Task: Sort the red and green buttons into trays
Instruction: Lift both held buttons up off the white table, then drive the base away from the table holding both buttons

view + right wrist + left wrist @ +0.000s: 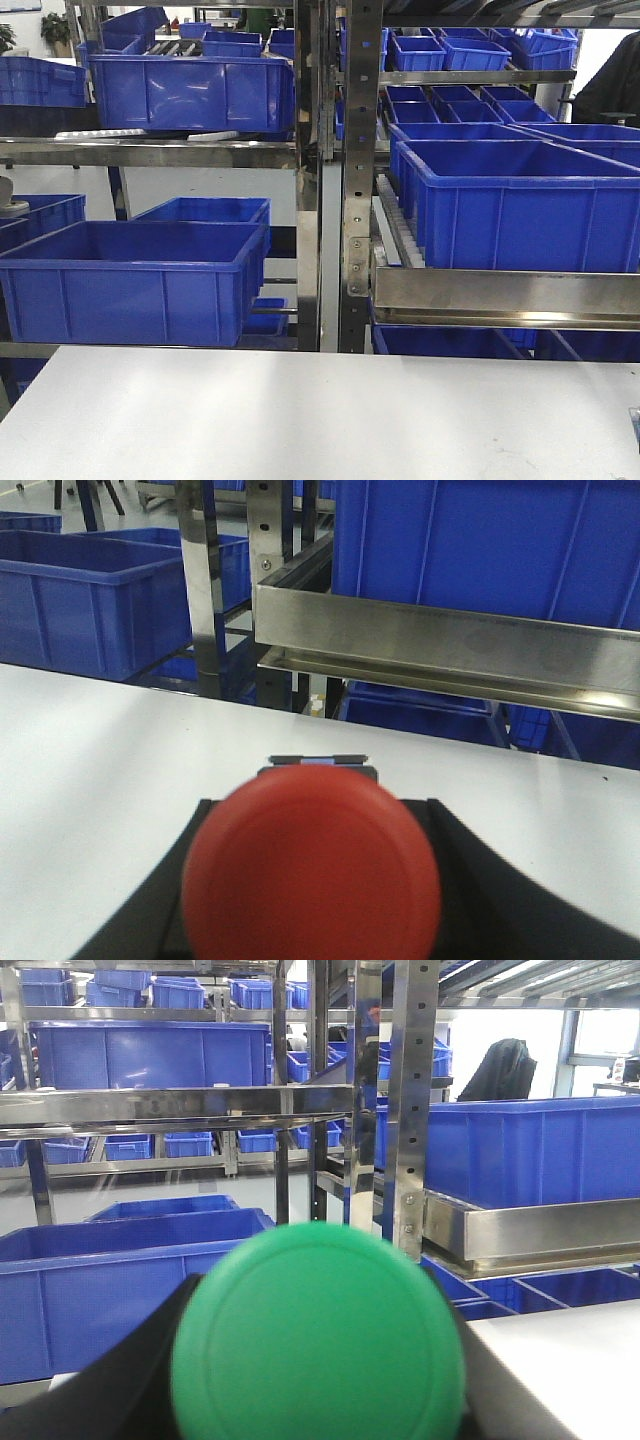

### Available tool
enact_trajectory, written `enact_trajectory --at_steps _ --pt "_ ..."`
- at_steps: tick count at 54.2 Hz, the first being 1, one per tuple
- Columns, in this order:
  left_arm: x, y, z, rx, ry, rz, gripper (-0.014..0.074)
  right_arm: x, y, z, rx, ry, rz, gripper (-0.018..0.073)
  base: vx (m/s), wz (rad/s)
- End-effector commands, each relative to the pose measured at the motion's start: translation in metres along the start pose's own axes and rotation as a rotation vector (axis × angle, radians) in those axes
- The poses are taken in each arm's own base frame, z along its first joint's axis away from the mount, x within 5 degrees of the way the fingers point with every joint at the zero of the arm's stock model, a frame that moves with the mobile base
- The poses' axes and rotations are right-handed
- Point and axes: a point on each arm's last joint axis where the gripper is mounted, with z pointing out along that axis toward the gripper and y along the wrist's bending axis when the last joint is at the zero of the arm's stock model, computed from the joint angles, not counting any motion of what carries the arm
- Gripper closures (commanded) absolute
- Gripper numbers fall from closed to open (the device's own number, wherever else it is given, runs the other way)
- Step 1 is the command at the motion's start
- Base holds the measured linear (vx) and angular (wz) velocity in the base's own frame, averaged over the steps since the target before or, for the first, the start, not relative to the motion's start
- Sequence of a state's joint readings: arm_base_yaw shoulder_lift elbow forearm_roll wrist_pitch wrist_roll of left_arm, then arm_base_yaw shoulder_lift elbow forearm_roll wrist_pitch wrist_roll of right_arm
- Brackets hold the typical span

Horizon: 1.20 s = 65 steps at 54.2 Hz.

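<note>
The green button (315, 1335) sits between the dark fingers (130, 1380) of the left claw (325, 1310), which grips it. The red button (312, 870) is likewise clamped in the right claw (318, 805), above the white table (100, 740).

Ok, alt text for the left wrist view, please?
A round green push-button cap fills the lower centre, held between the left gripper's dark fingers. Behind stand blue plastic crates on steel racks; a white tabletop shows at right.

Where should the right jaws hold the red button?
Grip the red button across its round cap's rim, jaws closing from either side. The cap faces the wrist camera and hides most of the body, leaving only the rim reachable.
</note>
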<state>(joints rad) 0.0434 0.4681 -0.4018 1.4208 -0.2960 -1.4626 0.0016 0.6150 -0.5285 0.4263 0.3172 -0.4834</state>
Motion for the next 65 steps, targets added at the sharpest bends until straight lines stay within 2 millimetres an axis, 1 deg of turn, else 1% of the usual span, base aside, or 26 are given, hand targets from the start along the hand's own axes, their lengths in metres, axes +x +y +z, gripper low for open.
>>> enact_trajectory --at_steps 1,65 --pt "-0.0102 -0.0022 0.0004 0.02 -0.034 -0.036 0.0596 -0.0183 -0.0043 -0.0044 0.045 -0.118 -0.001 0.0568 0.0 0.0" --pt "-0.0102 -0.0029 0.0004 0.028 -0.033 -0.036 0.0596 -0.0182 -0.0042 -0.0044 0.045 -0.117 -0.001 0.0568 0.0 0.0"
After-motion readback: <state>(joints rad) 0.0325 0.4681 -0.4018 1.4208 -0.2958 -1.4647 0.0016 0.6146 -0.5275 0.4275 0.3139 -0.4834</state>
